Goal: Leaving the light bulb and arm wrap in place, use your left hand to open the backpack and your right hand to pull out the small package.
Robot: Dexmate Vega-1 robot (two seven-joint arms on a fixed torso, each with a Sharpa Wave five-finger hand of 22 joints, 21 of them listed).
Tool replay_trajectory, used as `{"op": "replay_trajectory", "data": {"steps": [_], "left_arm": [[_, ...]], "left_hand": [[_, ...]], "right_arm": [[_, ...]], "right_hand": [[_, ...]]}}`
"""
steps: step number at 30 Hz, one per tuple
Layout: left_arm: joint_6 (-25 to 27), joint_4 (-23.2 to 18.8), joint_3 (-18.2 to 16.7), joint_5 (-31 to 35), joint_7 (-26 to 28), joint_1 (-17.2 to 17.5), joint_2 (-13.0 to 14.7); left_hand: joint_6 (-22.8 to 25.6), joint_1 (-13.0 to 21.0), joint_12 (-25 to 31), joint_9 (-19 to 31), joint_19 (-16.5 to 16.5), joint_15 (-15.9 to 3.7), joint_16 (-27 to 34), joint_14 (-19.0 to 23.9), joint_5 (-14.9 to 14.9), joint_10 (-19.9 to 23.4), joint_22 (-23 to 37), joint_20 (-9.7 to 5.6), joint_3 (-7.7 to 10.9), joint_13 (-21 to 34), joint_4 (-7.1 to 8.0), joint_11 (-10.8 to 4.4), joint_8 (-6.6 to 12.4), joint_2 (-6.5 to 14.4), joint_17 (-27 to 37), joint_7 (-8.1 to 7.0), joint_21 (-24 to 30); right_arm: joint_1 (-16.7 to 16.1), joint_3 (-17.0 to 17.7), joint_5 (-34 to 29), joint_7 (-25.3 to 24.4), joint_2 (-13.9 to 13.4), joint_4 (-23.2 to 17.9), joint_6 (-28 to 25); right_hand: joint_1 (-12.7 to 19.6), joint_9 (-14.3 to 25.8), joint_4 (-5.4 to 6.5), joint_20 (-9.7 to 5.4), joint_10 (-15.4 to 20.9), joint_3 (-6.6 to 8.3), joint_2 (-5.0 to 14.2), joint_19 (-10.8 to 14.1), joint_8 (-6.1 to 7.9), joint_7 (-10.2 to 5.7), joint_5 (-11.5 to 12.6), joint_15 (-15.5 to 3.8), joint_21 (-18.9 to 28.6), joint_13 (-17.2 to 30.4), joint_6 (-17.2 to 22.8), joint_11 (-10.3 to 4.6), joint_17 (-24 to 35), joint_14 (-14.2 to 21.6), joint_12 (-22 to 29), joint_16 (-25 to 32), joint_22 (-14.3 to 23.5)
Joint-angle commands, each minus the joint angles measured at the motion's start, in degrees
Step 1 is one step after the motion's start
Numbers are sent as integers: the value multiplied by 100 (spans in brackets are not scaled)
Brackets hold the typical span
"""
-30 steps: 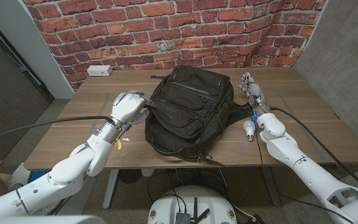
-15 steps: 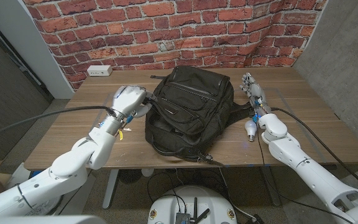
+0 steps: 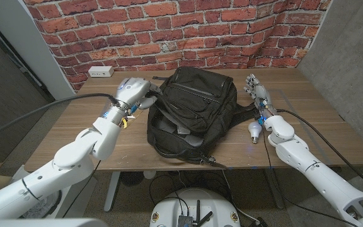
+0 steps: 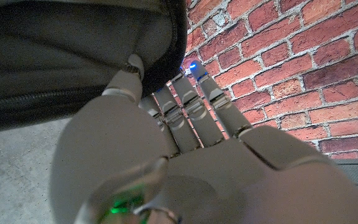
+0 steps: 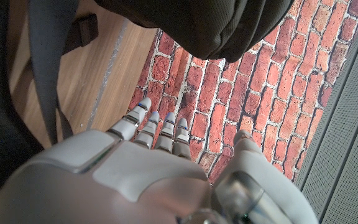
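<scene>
- The backpack [image 3: 191, 113] lies on its back in the middle of the worktop [image 3: 320, 120], top end toward the brick wall [image 3: 188, 25], its zip parted so a wide opening shows at the near end, facing 7 o'clock.
- The left hand [image 3: 134, 93] sits at the pack's 10 o'clock corner. The left wrist view shows a finger [image 4: 129, 74] hooked at the flap's edge, apparently pulling the opening wider. I read it as gripping the flap, though whether it holds the zip pull or the fabric I cannot tell.
- The right hand [image 3: 257, 91] waits just beside the pack at 3 o'clock, fingers straight and apart, holding nothing. It is likely parked there to reach in once the mouth is wide enough.
- The light bulb [image 3: 253, 131] lies on the worktop at the pack's 4 o'clock, close against the right wrist, so a careless swing could knock it.
- The small package is presumably inside the opening.
</scene>
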Motion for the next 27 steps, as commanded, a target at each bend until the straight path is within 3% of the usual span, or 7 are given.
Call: {"op": "replay_trajectory", "data": {"steps": [1,27], "left_arm": [[110,-45,187,-157,-556,-537,-305],[-536,706,413,-1161,-1032,-1637,-503]], "left_hand": [[174,-9,24,92,13,-122,5,41,32,68,12,-754,114,30,55,-5,53,105,22,148,-21],[185,-7,10,96,12,-125,-8,81,33,104,11,-751,152,33,47,0,66,94,22,161,-37]], "right_arm": [[-262,105,37,-79,-277,-491,-304],[-1031,282,-475,-1056,-454,-1657,-700]], "right_hand": [[20,10,-34,-177,26,16,213,30,3,12,-24,-254,23,7,13,12,-9,14,0,19,8],[61,9,-70,-191,43,45,222,52,0,0,-31,-280,27,7,8,-3,-23,34,4,28,8]]}}
